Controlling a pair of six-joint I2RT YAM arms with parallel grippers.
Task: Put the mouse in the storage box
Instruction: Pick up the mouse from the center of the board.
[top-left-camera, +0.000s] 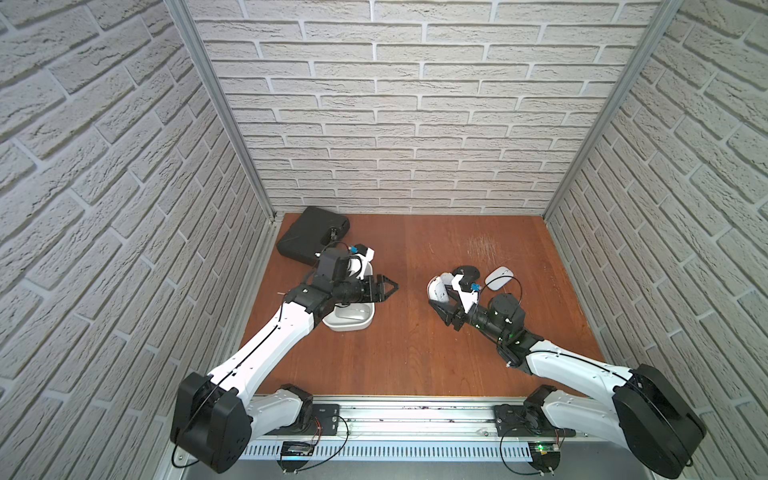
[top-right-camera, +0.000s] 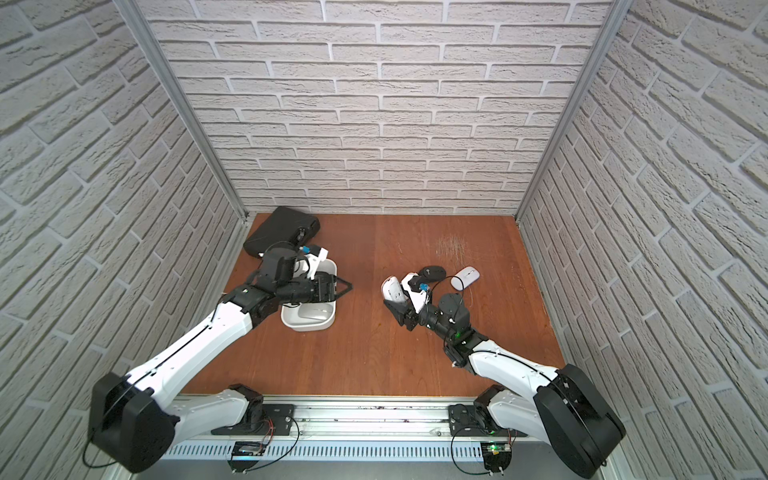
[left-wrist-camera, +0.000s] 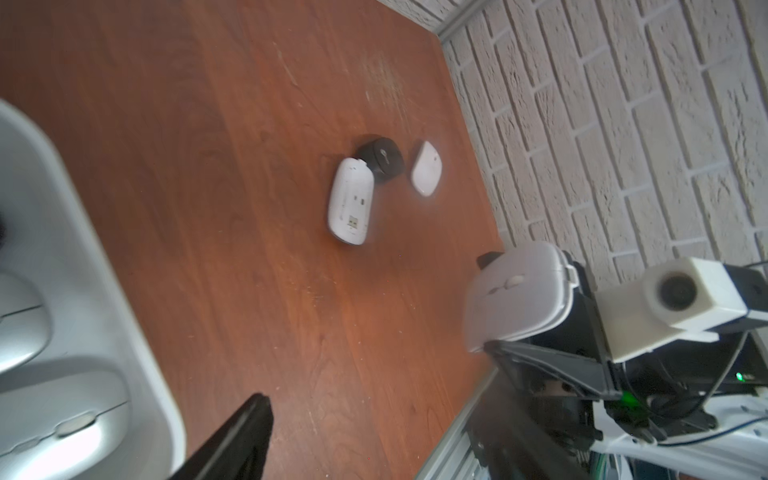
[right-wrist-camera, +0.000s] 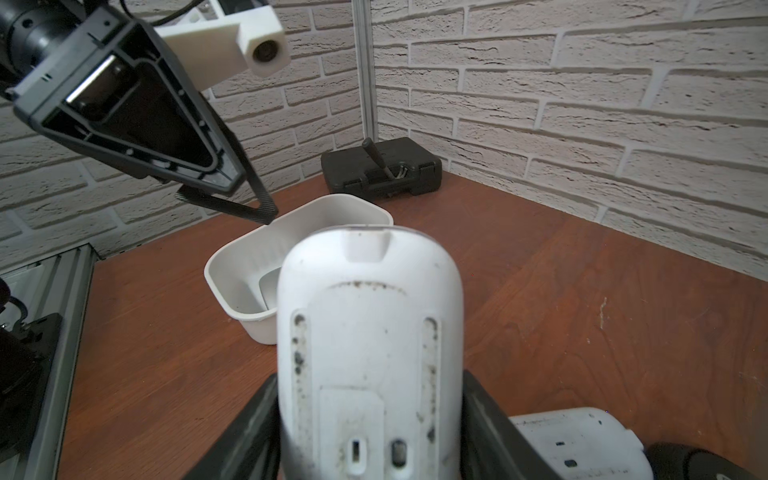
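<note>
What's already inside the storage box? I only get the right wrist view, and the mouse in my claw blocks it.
Observer: The left wrist view shows two in the storage box: one silver mouse and another silver mouse.
Operator: Any mice on the table that I can't see?
Observer: A white mouse lies top up to the right of the black mouse.
Operator: Is the box clear to approach?
Observer: Perhaps not: in both top views the left arm crosses over its middle.

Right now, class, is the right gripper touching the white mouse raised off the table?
Touching. The right wrist view shows the right gripper with its black fingers pressed against both sides of the mouse, with no gap.
</note>
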